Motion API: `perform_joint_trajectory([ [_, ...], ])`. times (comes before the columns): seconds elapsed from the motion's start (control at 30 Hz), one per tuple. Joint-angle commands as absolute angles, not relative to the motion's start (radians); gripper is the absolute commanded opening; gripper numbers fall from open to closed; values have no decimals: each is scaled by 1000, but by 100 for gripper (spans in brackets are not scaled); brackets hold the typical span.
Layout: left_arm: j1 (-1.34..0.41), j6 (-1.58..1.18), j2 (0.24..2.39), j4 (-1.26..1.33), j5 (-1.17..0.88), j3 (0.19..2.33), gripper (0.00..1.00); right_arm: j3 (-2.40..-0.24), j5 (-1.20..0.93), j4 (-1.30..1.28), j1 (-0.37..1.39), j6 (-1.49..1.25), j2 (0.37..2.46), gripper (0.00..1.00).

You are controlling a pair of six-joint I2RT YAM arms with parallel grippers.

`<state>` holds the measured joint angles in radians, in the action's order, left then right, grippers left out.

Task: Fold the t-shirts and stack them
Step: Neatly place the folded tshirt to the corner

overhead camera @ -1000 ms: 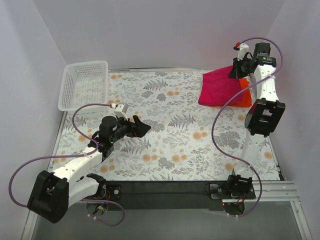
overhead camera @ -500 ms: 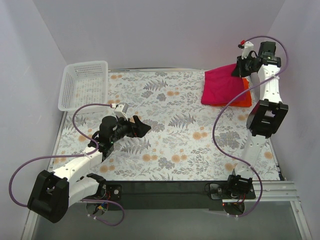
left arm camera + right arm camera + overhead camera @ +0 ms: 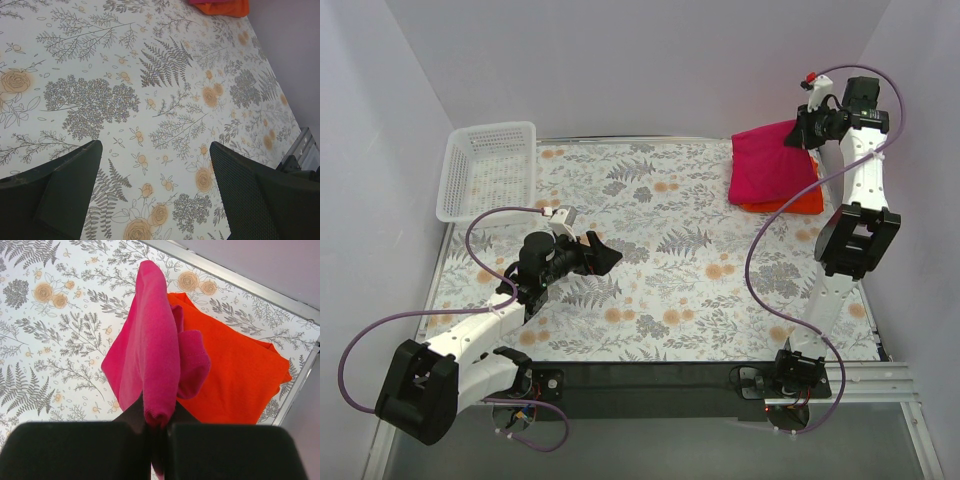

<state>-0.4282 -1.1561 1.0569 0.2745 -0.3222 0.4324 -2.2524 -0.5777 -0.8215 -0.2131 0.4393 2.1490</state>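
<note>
While the right arm (image 3: 861, 172) is dragging the pink shirt (image 3: 155, 347) farther onto the orange shirt (image 3: 235, 372) (jaws clamped on it), the stack is forming; the left arm (image 3: 470, 337) is waiting, jaws apart.

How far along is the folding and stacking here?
Done: the orange shirt lies folded flat at the far right corner. In hand: the right gripper pinches the pink shirt, lifted and draping over the orange one. Remaining: lay it flat on top. The left gripper is open and empty.
</note>
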Motion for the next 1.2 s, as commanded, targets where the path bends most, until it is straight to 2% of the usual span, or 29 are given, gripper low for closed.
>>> perform_joint_trajectory([
  [0.0, -425, -1143, 1052, 298, -330, 428, 82, -2306, -607, -802, -219, 425, 2063, 1],
  [0.53, -423, -1144, 1057, 298, -331, 426, 82, -2307, -500, -782, -229, 491, 2158, 1],
  [1.17, -425, -1140, 1095, 287, -331, 437, 82, -2235, -489, -609, -202, 472, 2197, 2],
])
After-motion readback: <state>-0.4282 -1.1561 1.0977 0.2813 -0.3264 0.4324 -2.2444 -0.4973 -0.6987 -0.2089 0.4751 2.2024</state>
